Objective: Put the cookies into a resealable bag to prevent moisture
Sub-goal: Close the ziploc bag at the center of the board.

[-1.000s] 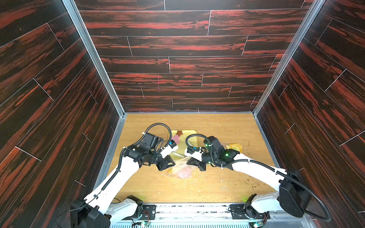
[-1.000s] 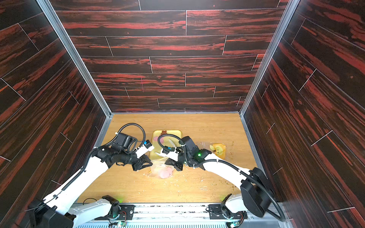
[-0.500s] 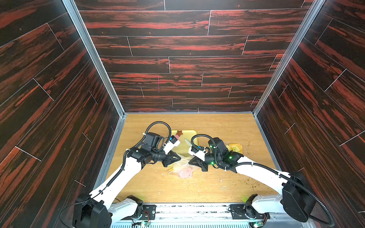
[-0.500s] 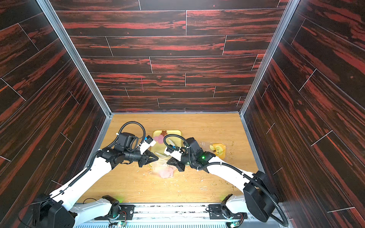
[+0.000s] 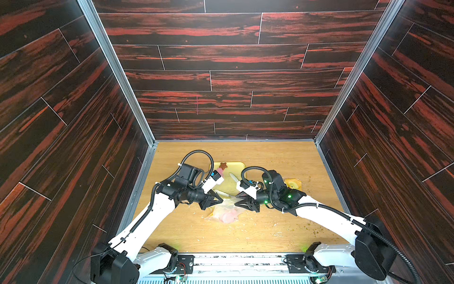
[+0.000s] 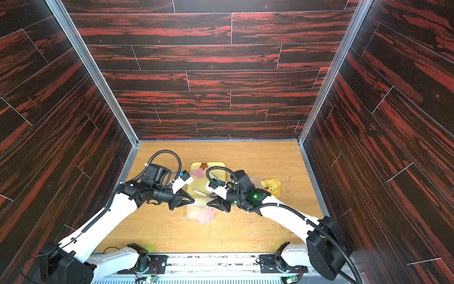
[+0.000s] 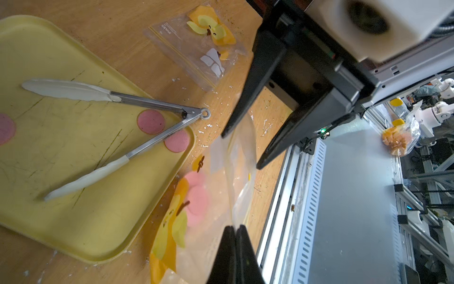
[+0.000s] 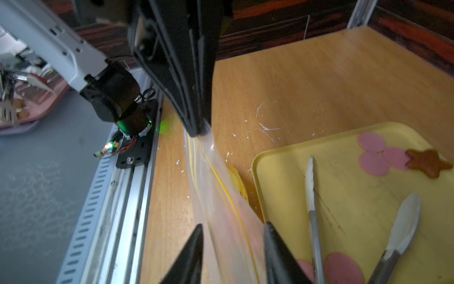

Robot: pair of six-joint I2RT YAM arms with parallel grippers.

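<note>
Though unreadable, lettering on spare bag

**Arm Hardware: Visual Condition**

Left arm and right arm: white link shells, black joint housings. Black ribbed cable conduit loops above each wrist, fastened with white ties. Green indicator light lit on right arm. Left gripper and right gripper: black, tapered triangular fingers. White wrist camera housing beside each gripper, blue connector attached
</note>
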